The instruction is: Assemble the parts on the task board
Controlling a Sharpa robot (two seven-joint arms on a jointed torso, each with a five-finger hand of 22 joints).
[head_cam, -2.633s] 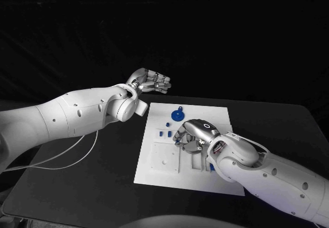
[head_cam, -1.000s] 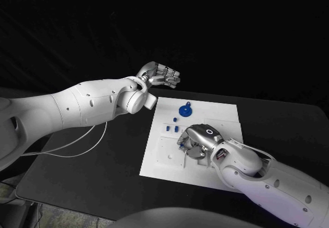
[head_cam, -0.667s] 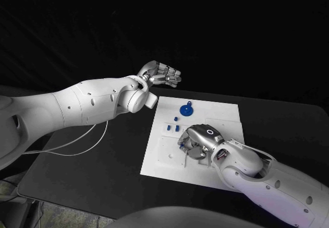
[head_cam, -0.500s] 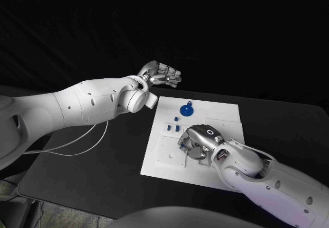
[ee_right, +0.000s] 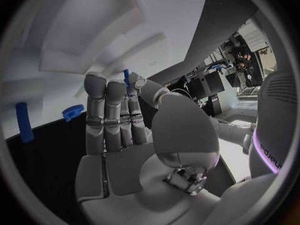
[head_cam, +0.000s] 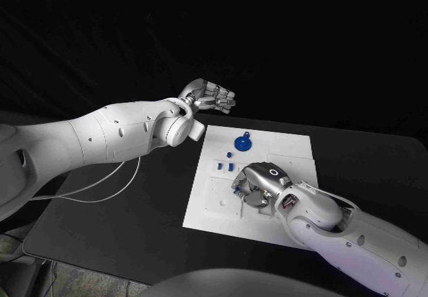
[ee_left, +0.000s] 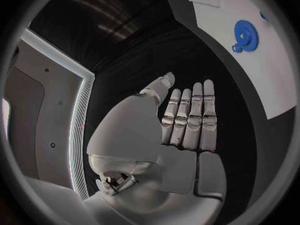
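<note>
The white flat plastic task board sits in the middle of the black counter, with the small blue plastic parts on it: a blue toothed gear with a little loop on its edge near the far end, and two short blue pegs side by side a bit closer in.

The right robot hand is above the middle of the board. In the right wrist view a thin blue pin pokes up between its fingertips and thumb, so it looks pinched there, fingers closed on it over the moulded recesses. In that same view there's also a small blue gear and a blue bar lying off to the side. The left robot hand hangs in the air past the far edge of the board, fingers curled in, holding nothing and touching nothing.

My read is the step is seating that pin in a slot. I'd keep it upright, line the tip up over the hole before pushing, and go down slow and straight; any tilt and it'll probably jam or skid across the plate. I can't tell which recess it's aimed at, since the hand covers it from above. Might help if the left hand came over to steady the board, because it could slide under a sideways push.
</note>
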